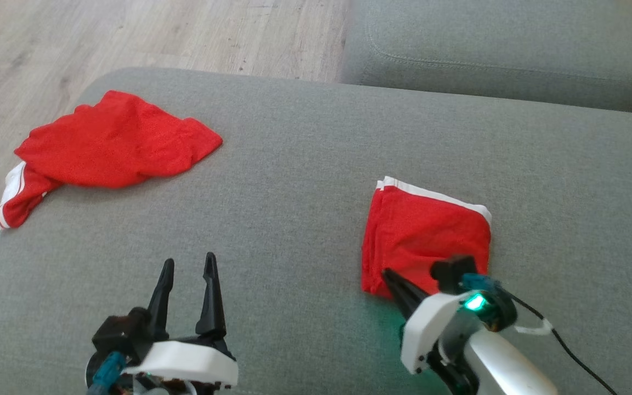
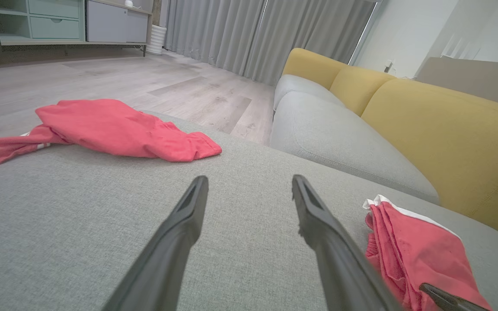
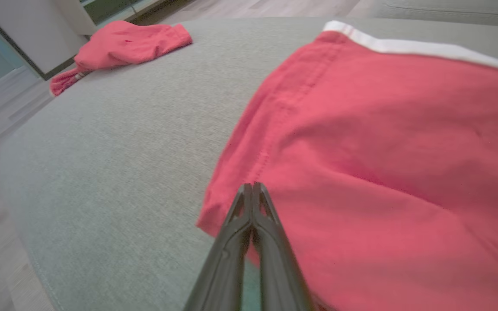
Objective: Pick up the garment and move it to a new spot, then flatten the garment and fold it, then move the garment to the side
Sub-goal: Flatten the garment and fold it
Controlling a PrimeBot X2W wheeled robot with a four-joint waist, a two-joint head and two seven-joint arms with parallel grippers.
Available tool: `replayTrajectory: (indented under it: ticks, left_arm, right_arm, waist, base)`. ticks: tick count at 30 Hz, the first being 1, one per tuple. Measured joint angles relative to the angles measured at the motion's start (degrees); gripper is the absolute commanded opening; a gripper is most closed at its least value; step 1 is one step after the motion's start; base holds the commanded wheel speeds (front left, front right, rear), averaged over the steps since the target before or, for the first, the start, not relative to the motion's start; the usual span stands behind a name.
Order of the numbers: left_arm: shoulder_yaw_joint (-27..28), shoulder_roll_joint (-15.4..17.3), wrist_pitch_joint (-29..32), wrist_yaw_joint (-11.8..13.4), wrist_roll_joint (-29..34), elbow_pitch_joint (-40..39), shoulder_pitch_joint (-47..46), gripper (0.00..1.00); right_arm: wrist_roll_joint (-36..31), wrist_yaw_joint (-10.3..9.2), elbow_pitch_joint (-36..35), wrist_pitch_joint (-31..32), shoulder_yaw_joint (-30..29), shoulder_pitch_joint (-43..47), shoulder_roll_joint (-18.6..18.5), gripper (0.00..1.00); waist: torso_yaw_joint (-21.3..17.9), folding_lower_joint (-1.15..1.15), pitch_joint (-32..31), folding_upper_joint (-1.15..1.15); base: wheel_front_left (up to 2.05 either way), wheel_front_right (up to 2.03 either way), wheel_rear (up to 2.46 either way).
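folded garment (image 1: 431, 236), red and white-edged, lies on the right half of the sofa seat (image 1: 294, 219). soft, light and limp, its layers would likely slide apart unless pinched together at a corner. right tool (image 3: 253, 188) is closed at its corner toward the seat's front; whether cloth is caught is unclear. left tool (image 1: 190, 259) gapes empty over the seat.

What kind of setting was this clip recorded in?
Most likely a home living room: a grey sofa with yellow back cushions, floor-length grey curtains, and a wood-look floor with a low drawer cabinet along the wall.
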Motion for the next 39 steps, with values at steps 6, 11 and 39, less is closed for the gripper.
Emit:
replayTrajectory:
  ticks: [6, 11, 39]
  left_arm:
    - [0.1, 0.0, 0.0, 0.0, 0.0, 0.0, 0.0, 1.0]
    - [0.8, 0.0, 0.0, 0.0, 0.0, 0.1, 0.0, 1.0]
    - [0.3, 0.8, 0.0, -4.1, 3.5, 8.7, 2.9, 1.0]
  right_arm:
    - [1.8, 0.0, 1.1, 0.0, 6.1, -2.6, 0.0, 0.0]
    - [2.7, 0.0, 1.8, -2.8, 7.3, -3.0, 0.0, 0.0]
    - [-8.8, 0.0, -17.1, -10.0, -23.8, 14.1, 0.5, 1.0]
  waist:
    - [0.3, 0.0, 0.3, 0.0]
    - [-0.1, 0.0, 0.2, 0.0]
    - [-9.2, -0.01, -6.4, 0.0]
  base:
    - [0.0, 0.0, 0.0]
    - [0.0, 0.0, 0.0]
    - [0.0, 0.0, 0.0]
